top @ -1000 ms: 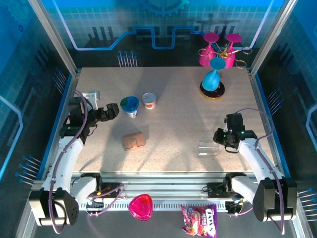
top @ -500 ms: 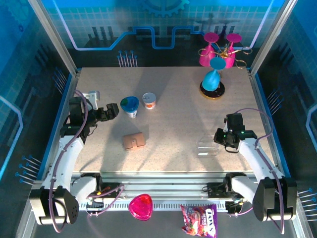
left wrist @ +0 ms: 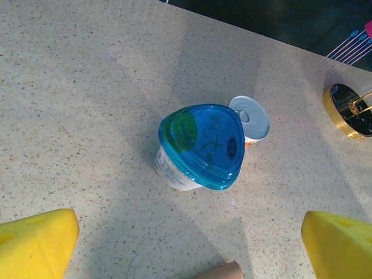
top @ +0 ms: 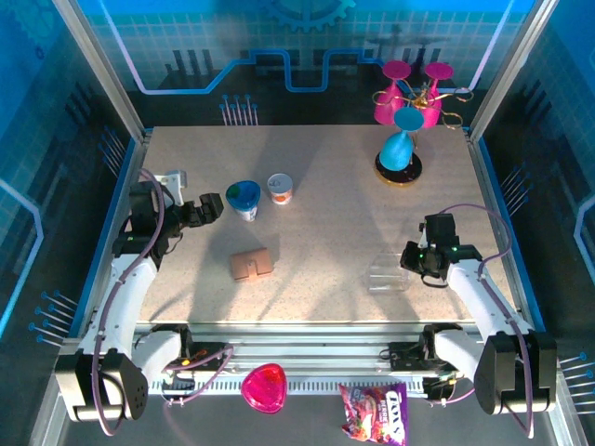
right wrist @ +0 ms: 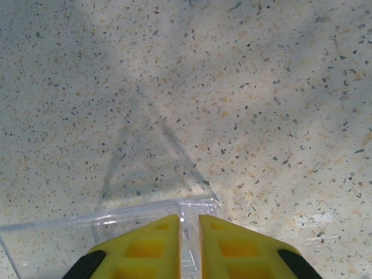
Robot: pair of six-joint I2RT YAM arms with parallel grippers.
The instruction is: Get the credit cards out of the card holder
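Over the last second the right jaws had drawn in, and the clear plastic container (top: 389, 276) had slid a touch towards nine o'clock with them. Up close, the two yellow fingers (right wrist: 145, 247) stood almost together, pinching the container's thin wall between them. That was at about four o'clock on the surface (top: 325, 158).

The left jaws had not stirred. They gaped wide, one yellow fingertip (left wrist: 35, 241) in each lower corner of the wrist view, holding nothing. They hung above the nine o'clock side of the surface, near a blue-lidded tub (top: 244, 198).

I counted one card holder (top: 252, 265), lying shut and flat at roughly seven o'clock from the middle, well apart from both sets of jaws and between them. There were two small pots, the blue-lidded tub and a white tin (top: 280, 189) just beside it. There was one clear container. At one o'clock stood a cluster of pink and blue goblets (top: 409, 107), three in all.
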